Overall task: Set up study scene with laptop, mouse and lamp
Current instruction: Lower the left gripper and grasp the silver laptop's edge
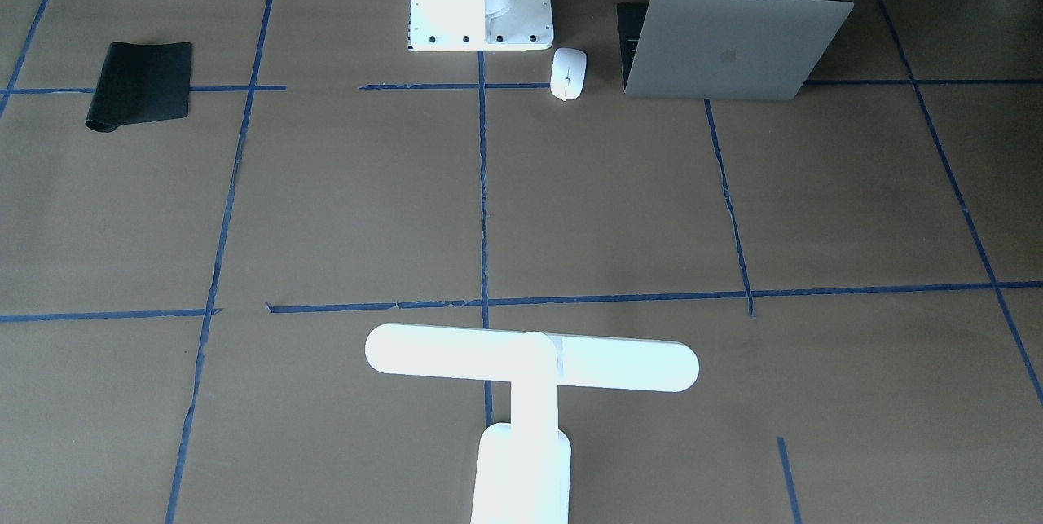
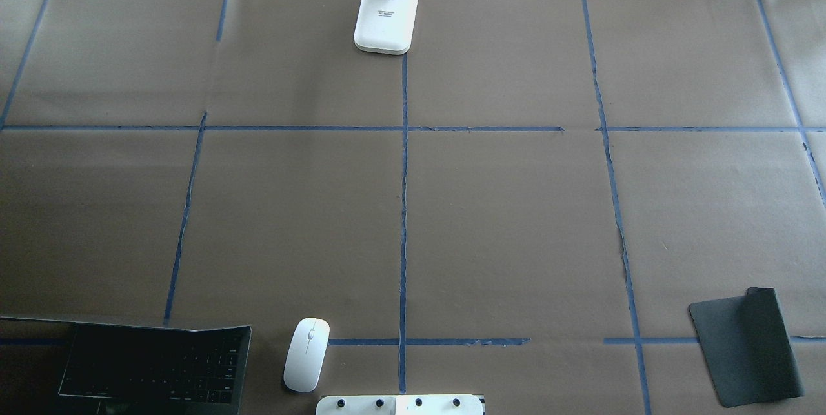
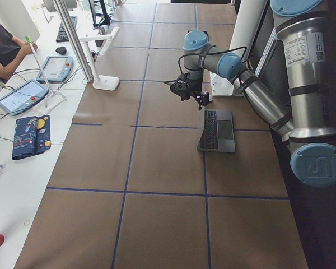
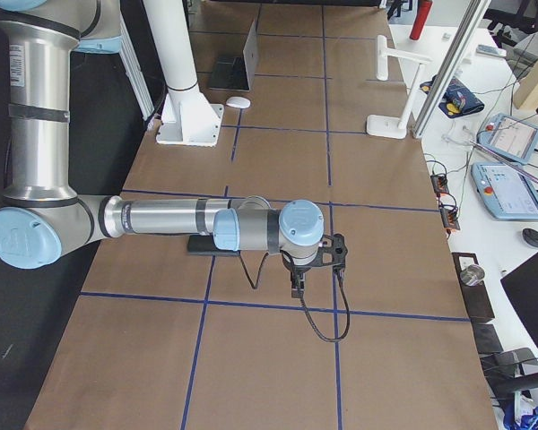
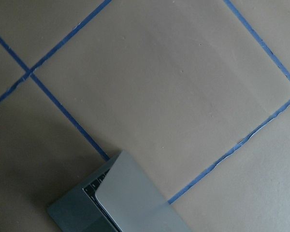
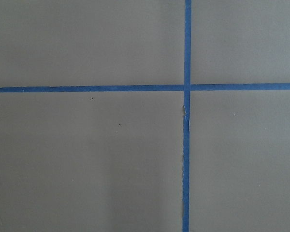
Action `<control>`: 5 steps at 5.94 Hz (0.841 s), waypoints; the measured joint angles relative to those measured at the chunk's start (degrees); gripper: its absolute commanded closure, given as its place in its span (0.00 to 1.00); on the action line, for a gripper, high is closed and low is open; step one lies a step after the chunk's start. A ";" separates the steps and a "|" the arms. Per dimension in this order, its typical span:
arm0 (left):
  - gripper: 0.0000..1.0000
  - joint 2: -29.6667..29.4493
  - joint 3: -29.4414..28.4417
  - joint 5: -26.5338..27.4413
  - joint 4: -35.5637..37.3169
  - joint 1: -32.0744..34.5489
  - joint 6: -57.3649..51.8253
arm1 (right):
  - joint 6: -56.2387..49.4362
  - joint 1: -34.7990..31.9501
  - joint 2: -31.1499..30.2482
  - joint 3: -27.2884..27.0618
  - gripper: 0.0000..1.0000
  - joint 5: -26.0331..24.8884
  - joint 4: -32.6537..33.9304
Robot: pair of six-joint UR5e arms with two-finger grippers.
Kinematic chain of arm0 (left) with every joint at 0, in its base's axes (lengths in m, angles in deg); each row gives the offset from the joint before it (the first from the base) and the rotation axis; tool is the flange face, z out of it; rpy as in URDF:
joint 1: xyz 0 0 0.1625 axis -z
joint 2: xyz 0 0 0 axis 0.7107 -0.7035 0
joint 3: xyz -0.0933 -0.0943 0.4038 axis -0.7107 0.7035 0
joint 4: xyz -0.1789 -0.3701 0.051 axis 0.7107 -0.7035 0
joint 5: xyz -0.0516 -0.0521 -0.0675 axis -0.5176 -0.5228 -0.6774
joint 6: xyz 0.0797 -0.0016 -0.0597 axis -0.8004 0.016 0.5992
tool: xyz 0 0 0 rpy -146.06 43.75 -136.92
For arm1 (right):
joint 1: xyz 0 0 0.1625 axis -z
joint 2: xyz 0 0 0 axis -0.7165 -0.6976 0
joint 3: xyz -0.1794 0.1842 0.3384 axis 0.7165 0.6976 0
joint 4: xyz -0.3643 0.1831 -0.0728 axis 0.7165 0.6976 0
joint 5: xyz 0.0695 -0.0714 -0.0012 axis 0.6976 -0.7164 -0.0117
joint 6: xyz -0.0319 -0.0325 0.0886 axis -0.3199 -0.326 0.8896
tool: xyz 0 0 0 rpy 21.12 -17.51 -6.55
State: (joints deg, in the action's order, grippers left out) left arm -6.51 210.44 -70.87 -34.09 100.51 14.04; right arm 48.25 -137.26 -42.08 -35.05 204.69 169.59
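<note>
Brown-papered table (image 1: 652, 206), lamp (image 1: 530, 361) bar parallel to its far edge

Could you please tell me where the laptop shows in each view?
Front-facing: laptop upper right.
Overhead: laptop bottom left corner.
Exterior left: laptop right of centre.
Exterior right: laptop top, left of centre.
Left wrist: laptop bottom edge.
Right wrist: not in it.
Landmark: white pedestal nearby.

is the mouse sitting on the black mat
No, the mouse lies right beside the laptop, while the black mat is far off to the other side.
</note>
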 measured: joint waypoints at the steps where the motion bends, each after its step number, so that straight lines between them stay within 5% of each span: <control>1: 0.00 -1.03 0.03 5.84 -2.10 -7.59 11.70 | -0.03 0.00 0.20 0.11 0.00 -0.03 0.00; 5: 0.00 -3.09 0.23 13.30 -2.72 -19.29 31.70 | 0.11 -0.03 0.60 -0.13 0.00 -0.09 -0.03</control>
State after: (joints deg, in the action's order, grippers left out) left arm -9.60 210.67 -57.57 -36.81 81.22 45.73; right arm 48.36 -137.29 -41.48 -35.19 204.60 169.57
